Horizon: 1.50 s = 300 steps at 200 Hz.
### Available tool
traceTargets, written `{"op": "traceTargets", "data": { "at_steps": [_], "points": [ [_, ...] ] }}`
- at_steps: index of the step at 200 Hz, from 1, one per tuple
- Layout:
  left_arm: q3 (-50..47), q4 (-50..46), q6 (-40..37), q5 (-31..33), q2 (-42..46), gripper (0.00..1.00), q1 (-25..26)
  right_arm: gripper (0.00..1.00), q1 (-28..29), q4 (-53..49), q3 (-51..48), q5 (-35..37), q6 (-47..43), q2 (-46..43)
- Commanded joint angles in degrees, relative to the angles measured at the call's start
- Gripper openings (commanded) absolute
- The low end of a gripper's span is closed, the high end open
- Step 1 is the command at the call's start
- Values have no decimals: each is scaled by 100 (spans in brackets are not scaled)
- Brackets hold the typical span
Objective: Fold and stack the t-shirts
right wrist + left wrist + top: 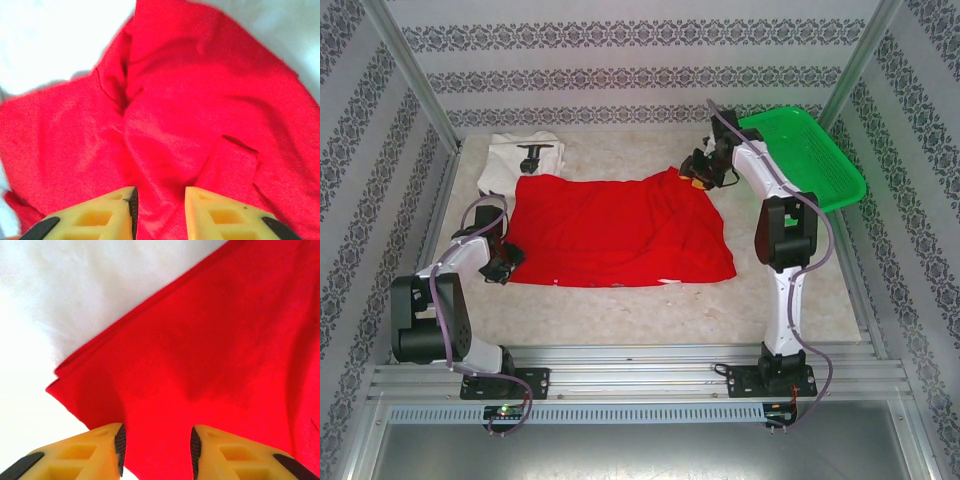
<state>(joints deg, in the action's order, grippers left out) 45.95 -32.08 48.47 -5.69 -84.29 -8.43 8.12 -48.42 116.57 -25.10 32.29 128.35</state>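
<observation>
Table (620,320) overhead: white shirt (505,172); wrists: red shirt (210,345), edge seemingly doubled

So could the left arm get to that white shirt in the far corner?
Probably yes: the white shirt lies on its side, just beyond the left gripper, nothing standing between.

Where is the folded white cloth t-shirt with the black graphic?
The white t-shirt lies at the table's far-left corner in the top view, just behind the red cloth t-shirt.

Too small to read: black graphic (530,158) on folded white cloth shirt (503,168), far left. Near edge hidden under bright red cloth shirt (620,230); red far-right corner masked by right gripper (698,175).
</observation>
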Motion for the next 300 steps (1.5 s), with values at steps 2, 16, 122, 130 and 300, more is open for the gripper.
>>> {"op": "traceTargets", "data": {
  "at_steps": [2,16,122,130,300],
  "points": [
    [-107,50,90,148,25,40,-149,51,-68,-158,55,-89,3,-594],
    [-175,71,86,140,67,41,-198,49,53,-146,-721,-190,28,-1165],
    [-369,766,-226,-748,1199,52,-230,36,871,2028,-4990,-438,1471,-2705],
    [-342,786,-270,-841,1328,54,-217,36,884,1856,-4944,-333,1426,-2598],
    [1559,-13,-2895,-209,2878,87,2327,0,946,1584,-4160,-100,1244,-2046]
  ]
}}
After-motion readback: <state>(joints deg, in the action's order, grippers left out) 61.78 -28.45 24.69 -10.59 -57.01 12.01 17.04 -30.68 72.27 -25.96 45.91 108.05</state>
